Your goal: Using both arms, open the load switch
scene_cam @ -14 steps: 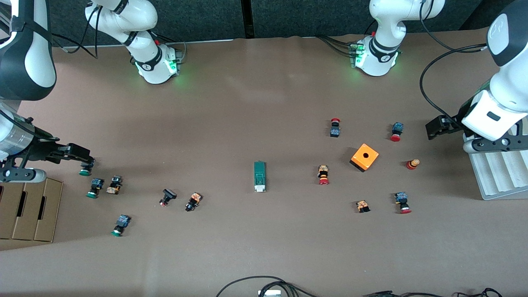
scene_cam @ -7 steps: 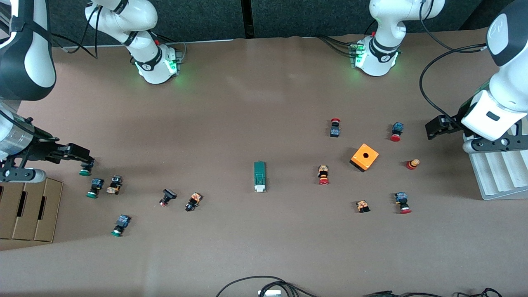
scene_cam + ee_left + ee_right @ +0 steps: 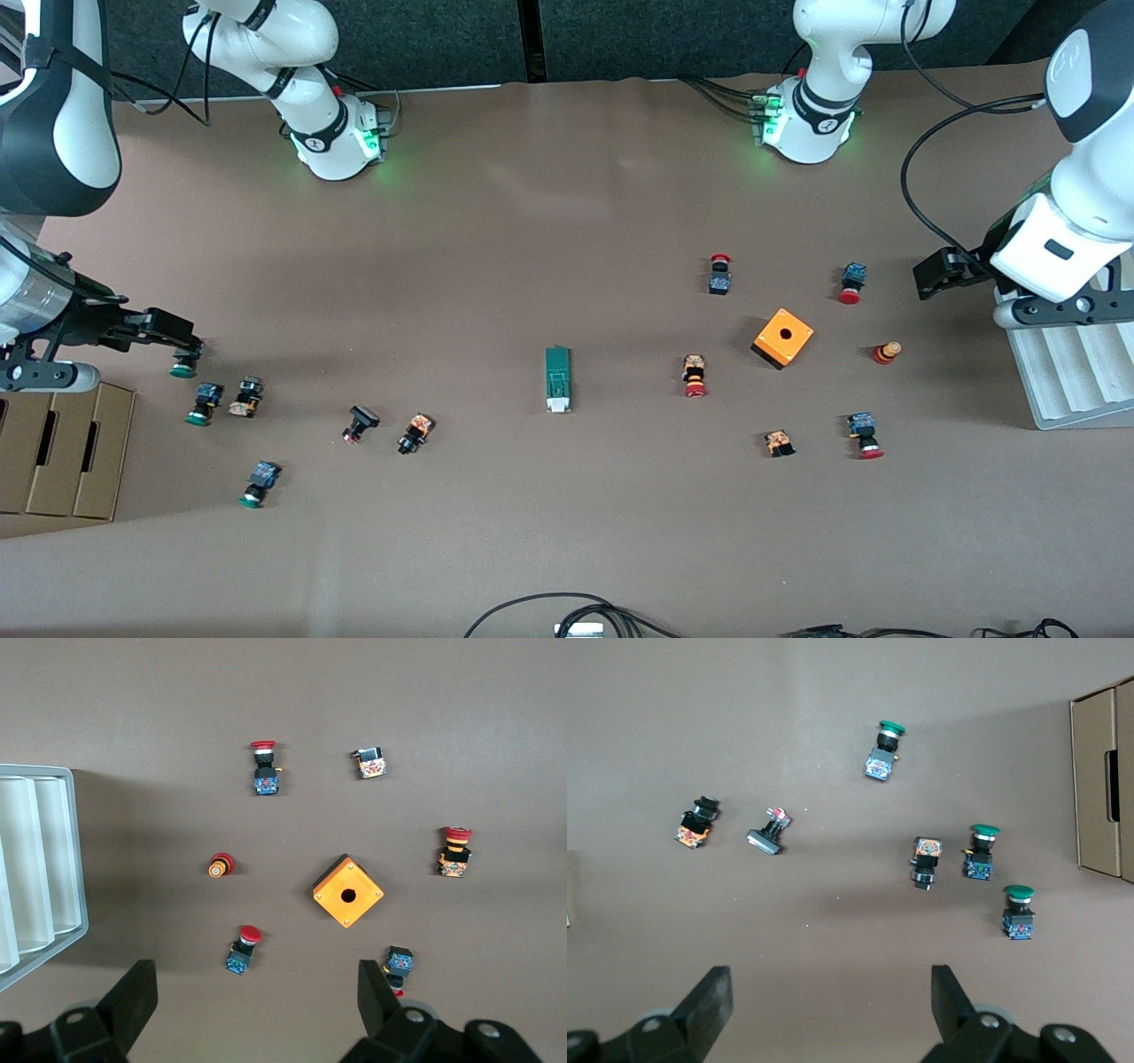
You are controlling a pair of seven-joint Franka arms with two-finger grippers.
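Load switch (image 3: 557, 379): mid-tabletop, untouched, unopened. Left gripper (image 3: 257, 1010), right gripper (image 3: 831, 1005): fingers spread, empty, at tabletop ends. Approach, grasp, opening all pending.

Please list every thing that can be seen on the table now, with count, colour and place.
load switch: 1, dark green with a white end, lying at the middle of the table.
cube with a hole: 1, orange, toward the left arm's end.
red-capped push buttons: 4, around the cube.
small red and orange part: 1, beside the cube.
small orange and black block: 1, nearer the front camera than the cube.
green-capped push buttons: 3, toward the right arm's end.
other small switch parts: 3, black and orange, same end.
cardboard box: 1, brown, right arm's end.
ridged tray: 1, white, left arm's end.
left gripper: open, waiting by the tray.
right gripper: open, over a green-capped button.
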